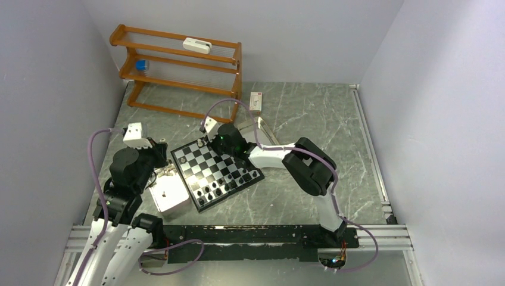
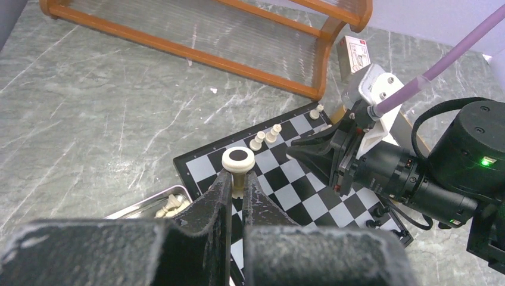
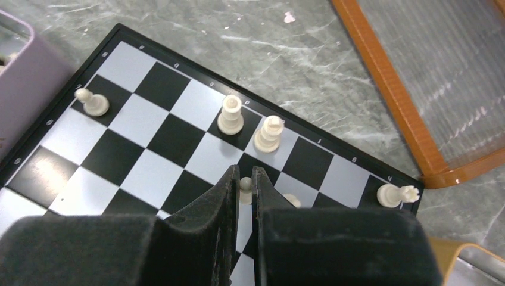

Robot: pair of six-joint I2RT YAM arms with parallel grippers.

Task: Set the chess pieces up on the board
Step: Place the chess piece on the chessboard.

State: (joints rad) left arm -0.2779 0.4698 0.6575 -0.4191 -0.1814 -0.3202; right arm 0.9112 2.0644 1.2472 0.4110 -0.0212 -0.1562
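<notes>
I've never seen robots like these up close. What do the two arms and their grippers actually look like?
Both the left arm and right arm are chunky black rounded joint housings linked by white segments. A lilac cable loops along each. A small green light glows on the right one. The left gripper and right gripper each have two matte black, rough-textured wedge fingers.

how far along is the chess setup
Black pieces already line the board's near rows, and a few white pieces stand at the far edge. Left gripper holds a white piece, right gripper a pawn. More white ones wait in the tray.
</notes>
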